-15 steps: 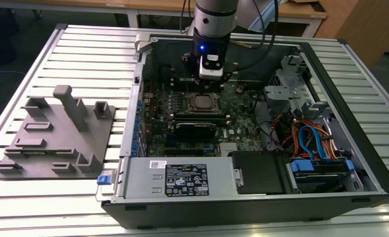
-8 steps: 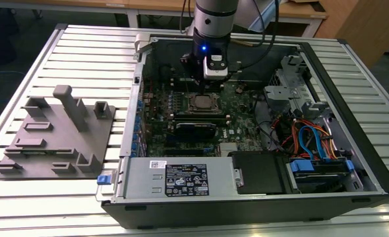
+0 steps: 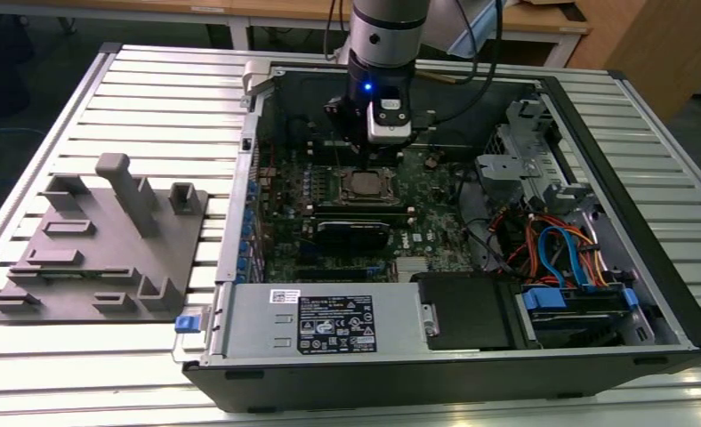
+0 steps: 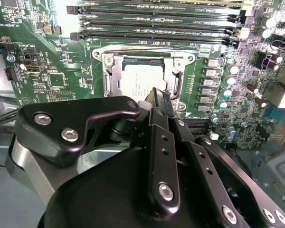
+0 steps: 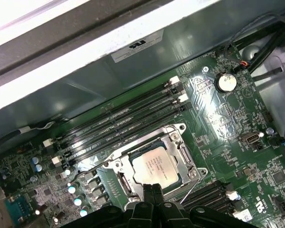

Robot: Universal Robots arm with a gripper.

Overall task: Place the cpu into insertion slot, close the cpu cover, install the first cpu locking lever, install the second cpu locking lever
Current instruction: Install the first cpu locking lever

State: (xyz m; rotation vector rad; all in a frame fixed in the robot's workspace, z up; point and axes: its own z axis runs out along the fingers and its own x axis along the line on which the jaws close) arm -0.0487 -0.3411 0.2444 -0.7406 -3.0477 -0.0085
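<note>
Two fingers [image 5: 147, 194] at edge of cpu [image 5: 155, 168].

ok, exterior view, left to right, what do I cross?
Grey moulded plastic fixture plate → square silver-topped cpu → bundle of blue and orange cables → black metal side wall of the computer case.

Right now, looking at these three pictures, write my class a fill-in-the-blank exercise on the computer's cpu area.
The cpu lies ____ the insertion slot.
The cpu cover is folded ____, not up.
The pincer, near the cpu's edge, has its fingers pressed ____.
The grey fixture board lies at the exterior view's ____ of the computer case.
Missing words: inside, down, together, left.
</note>
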